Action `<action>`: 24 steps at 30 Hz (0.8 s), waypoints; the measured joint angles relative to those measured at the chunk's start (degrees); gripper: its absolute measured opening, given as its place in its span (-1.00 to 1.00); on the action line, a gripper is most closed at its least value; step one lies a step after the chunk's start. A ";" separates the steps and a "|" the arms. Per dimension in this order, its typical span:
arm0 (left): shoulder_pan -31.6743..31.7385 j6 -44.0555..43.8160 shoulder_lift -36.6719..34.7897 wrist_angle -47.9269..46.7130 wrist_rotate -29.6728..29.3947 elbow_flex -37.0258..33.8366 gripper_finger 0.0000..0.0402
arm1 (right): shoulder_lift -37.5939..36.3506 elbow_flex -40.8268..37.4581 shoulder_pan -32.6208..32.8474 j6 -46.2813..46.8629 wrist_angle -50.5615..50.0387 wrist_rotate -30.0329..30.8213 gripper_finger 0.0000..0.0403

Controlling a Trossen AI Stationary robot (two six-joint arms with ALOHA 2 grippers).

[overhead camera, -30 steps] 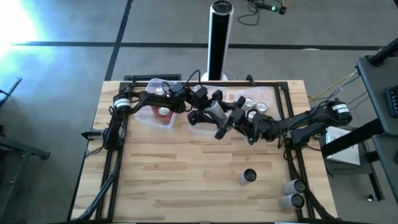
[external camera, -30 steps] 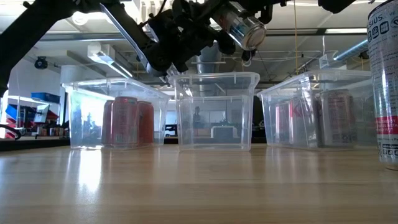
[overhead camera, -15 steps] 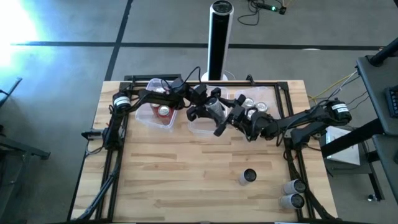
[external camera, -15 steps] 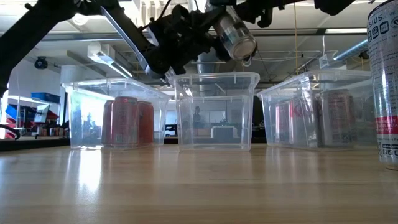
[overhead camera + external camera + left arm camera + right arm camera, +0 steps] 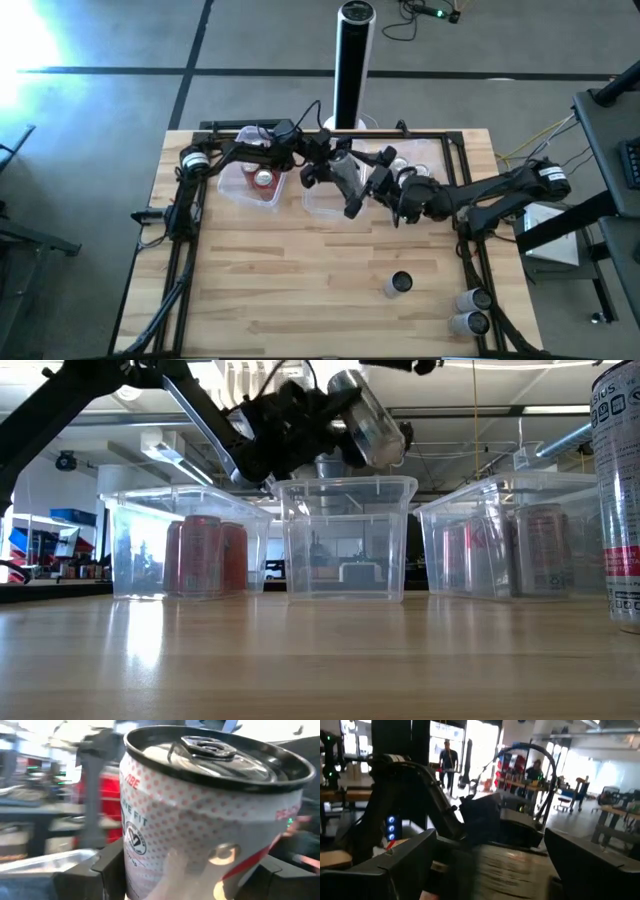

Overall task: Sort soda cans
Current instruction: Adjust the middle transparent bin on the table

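left gripper (image 5: 335, 172) pinches a silver can (image 5: 365, 422), tilted, in the air above the middle clear tub (image 5: 345, 540) at the desk's far edge. right gripper (image 5: 385, 190) just beside it, jaws spread, nothing between them. red cans (image 5: 205, 555) in the left tub (image 5: 232, 188). three cans (image 5: 468, 310) near the desk's front right corner.

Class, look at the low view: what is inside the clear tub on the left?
Red soda cans stand upright inside the left tub, at least two side by side. Whether more stand behind them cannot be seen; the front cans cover that part.
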 joint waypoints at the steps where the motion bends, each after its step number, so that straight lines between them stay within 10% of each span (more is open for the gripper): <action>1: 0.63 1.02 0.00 -1.37 -0.97 0.00 0.22 | -0.42 1.46 0.05 0.94 -3.26 0.08 0.81; 11: 5.35 25.91 -0.94 -32.15 -19.66 0.02 0.23 | -0.53 3.81 0.62 6.39 -14.64 1.10 0.81; 24: 4.68 37.90 -5.39 -44.83 -23.71 -0.15 0.23 | -0.65 5.17 -2.67 3.85 -25.05 13.15 0.81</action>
